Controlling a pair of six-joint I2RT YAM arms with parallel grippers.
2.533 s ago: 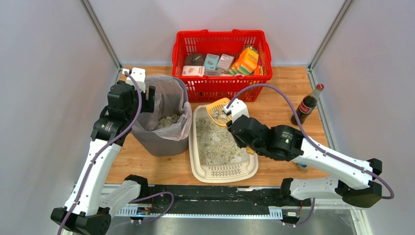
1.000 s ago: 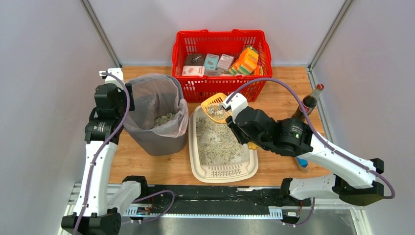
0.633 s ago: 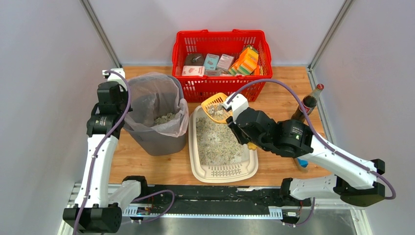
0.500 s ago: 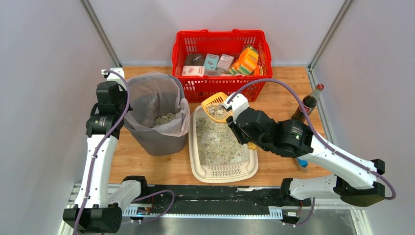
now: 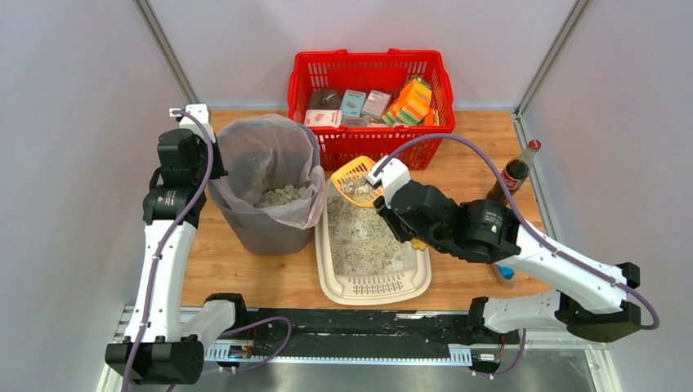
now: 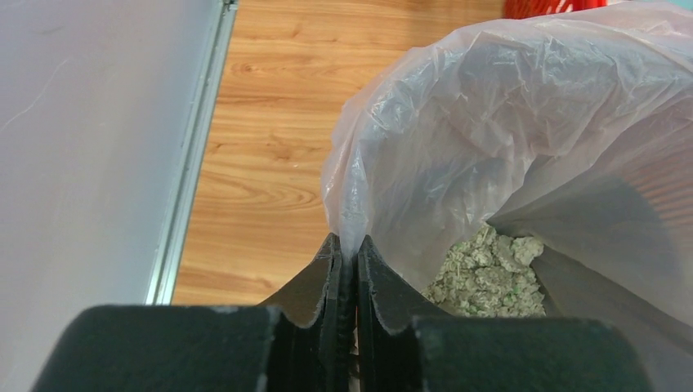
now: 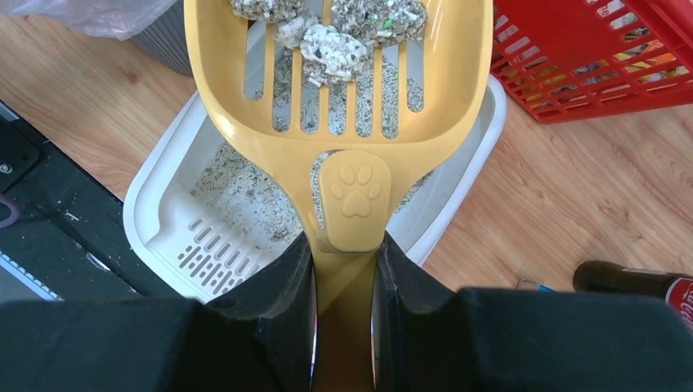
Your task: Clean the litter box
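The cream-white litter box (image 5: 372,287) lies at the table's middle, grey-white granules inside and the slotted grate at its near end (image 7: 214,251). A yellow slotted scoop (image 5: 351,180) with clumps on it hovers over the box's far end, and my right gripper (image 5: 392,184) is shut on its handle (image 7: 344,273). Left of the box stands a grey bin (image 5: 266,233) lined with a clear bag (image 6: 507,122), with clumped litter (image 6: 490,278) at the bottom. At the bin's left edge, my left gripper (image 6: 347,251) is shut on the bag's rim.
A red mesh basket (image 5: 368,77) of packets stands at the back, close behind the scoop. A cola bottle (image 5: 513,173) stands at the right, beside my right arm. The grey wall and a metal rail (image 6: 192,147) run along the left edge of the table.
My left gripper has shut on the bag's rim, and the bin has shifted right, up against the litter box. The scoop has edged slightly left.
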